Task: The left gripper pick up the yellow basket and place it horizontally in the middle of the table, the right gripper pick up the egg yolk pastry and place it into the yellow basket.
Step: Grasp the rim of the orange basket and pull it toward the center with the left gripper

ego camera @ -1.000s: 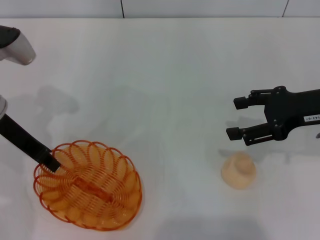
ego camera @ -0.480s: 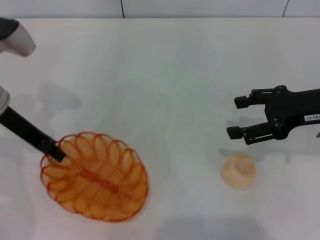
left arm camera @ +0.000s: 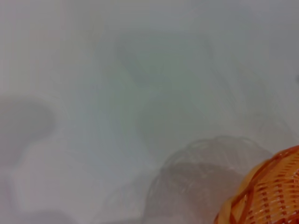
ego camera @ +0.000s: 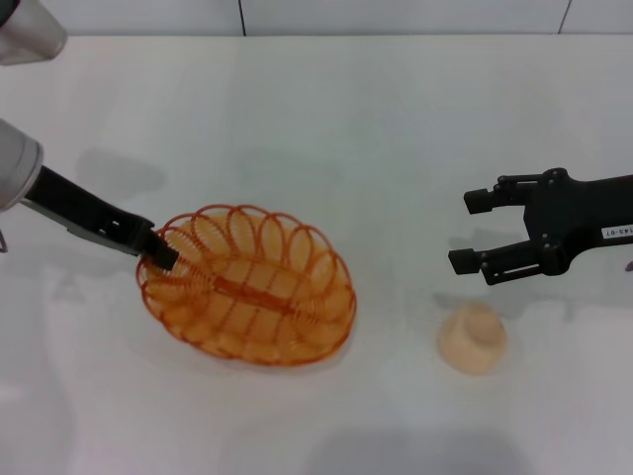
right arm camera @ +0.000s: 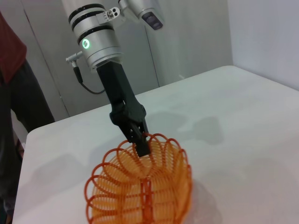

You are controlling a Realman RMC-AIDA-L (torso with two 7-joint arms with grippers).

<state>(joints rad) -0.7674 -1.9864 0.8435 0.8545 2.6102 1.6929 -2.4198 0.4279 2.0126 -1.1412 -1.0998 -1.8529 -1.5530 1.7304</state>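
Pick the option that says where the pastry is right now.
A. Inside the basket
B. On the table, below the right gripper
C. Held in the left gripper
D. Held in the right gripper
B: the pastry sits on the table, apart from the open right gripper and the basket.

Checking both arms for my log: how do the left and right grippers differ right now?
The left gripper is shut on the yellow basket's rim; the right gripper hangs open and empty above the table, beyond the egg yolk pastry. Both are black, two-fingered.
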